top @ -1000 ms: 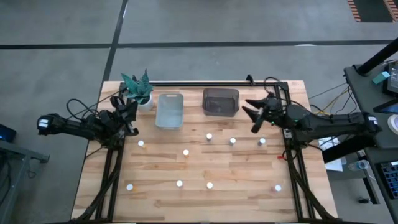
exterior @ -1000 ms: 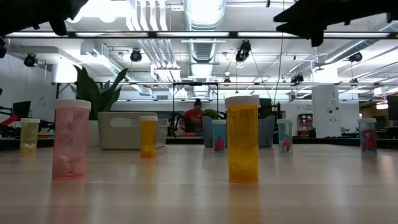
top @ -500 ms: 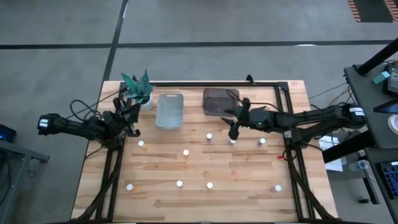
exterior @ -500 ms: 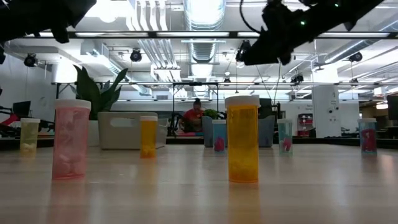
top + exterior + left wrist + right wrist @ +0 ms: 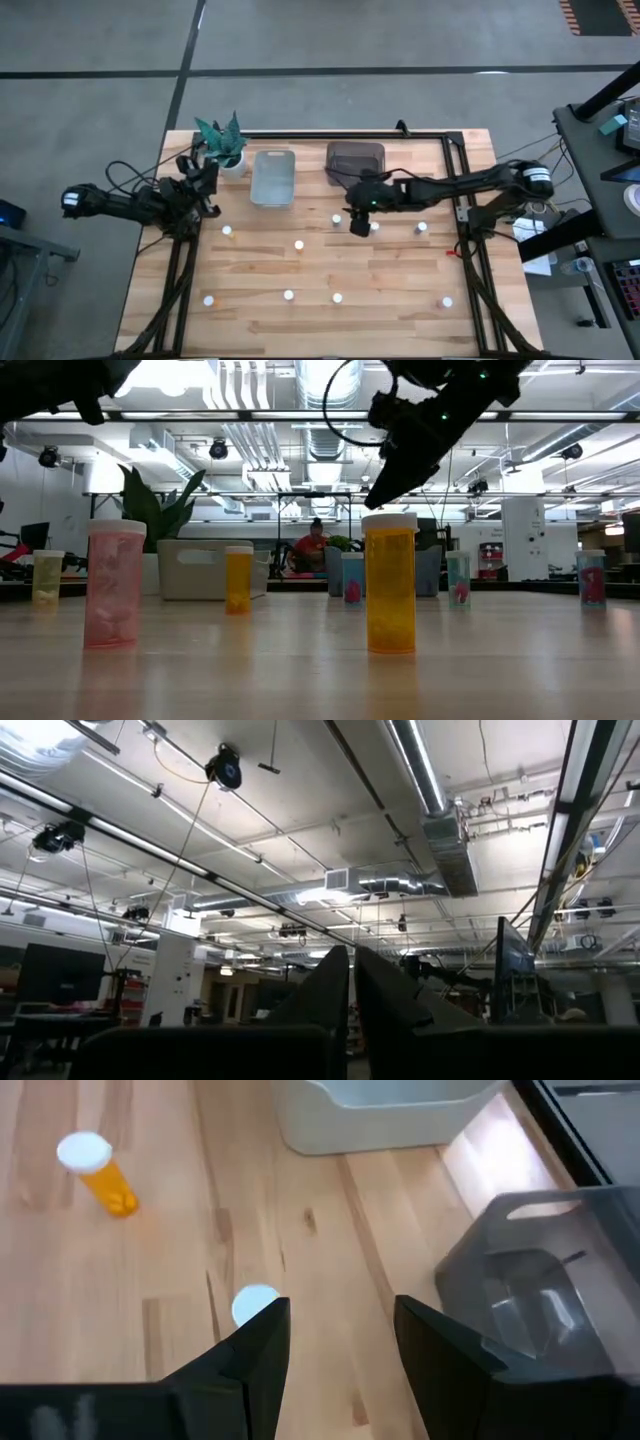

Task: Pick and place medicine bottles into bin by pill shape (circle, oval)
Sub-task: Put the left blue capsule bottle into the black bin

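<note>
Several small medicine bottles with white caps stand on the wooden table, among them one [image 5: 336, 219] and another [image 5: 374, 227] at mid table. My right gripper [image 5: 358, 224] hangs open above the table between these two. In the right wrist view [image 5: 335, 1345] a white cap [image 5: 254, 1302] shows just beside one finger, and an orange bottle [image 5: 97, 1170] stands farther off. In the low view the right gripper [image 5: 385, 485] is higher than the bottle tops. My left gripper [image 5: 207, 186] waits at the table's left, shut and empty, pointing up at the ceiling [image 5: 350, 982].
A clear bin [image 5: 272, 177] and a dark bin [image 5: 355, 163] stand side by side at the far edge, with a potted plant [image 5: 222, 143] to their left. More bottles stand along the near side [image 5: 288, 295], [image 5: 446, 301]. A person sits far behind the table [image 5: 316, 548].
My right gripper has reached from the table's right edge toward the left and a little toward the near edge, coming down over the middle bottles. The bottles have stayed where they were.
</note>
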Motion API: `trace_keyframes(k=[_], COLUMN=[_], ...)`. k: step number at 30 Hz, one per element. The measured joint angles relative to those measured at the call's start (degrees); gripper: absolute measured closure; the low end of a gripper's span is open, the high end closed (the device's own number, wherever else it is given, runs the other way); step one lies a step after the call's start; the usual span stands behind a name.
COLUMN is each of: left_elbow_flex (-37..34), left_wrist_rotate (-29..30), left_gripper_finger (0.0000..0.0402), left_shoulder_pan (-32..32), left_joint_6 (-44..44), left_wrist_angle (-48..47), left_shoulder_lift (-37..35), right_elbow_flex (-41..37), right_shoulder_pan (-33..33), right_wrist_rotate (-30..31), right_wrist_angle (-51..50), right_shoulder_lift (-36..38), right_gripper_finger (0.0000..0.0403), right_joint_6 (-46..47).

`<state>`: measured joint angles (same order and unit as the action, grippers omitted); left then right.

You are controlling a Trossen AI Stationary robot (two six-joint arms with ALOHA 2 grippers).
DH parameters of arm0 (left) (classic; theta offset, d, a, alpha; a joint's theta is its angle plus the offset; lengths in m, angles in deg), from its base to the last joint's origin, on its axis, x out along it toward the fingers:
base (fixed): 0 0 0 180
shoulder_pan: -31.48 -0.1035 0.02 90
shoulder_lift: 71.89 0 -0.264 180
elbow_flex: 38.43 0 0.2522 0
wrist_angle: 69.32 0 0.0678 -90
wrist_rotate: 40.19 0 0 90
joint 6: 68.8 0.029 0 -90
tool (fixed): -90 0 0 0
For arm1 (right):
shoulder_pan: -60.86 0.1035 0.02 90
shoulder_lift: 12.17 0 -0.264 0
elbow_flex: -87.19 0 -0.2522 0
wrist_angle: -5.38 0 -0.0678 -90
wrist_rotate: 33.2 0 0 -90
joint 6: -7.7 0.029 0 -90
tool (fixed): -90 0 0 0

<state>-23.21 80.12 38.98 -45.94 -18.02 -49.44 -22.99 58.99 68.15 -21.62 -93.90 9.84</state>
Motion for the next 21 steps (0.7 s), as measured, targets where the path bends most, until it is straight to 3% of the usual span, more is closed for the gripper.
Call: trace_keyframes(k=[8,16,21], left_elbow_flex=[0.0,0.0,0.0], left_wrist_rotate=[0.01,0.01,0.02], left_gripper_finger=[0.0395,0.0395,0.0395], left_shoulder_pan=[0.0,0.0,0.0], left_joint_6=[0.01,0.04,0.06], left_wrist_angle=[0.01,0.04,0.0], left_shoulder_lift=[0.31,0.38,0.36], right_elbow_flex=[7.62,11.23,10.95], right_shoulder_pan=[0.0,0.13,0.13], right_wrist_rotate=[0.0,-5.8,-5.92], right_wrist_angle=[-6.82,-9.18,-9.22], right_shoulder_lift=[-8.13,-13.58,-15.54], right_gripper_finger=[0.0227,0.0178,0.0159], right_joint_6=[2.1,1.88,1.66])
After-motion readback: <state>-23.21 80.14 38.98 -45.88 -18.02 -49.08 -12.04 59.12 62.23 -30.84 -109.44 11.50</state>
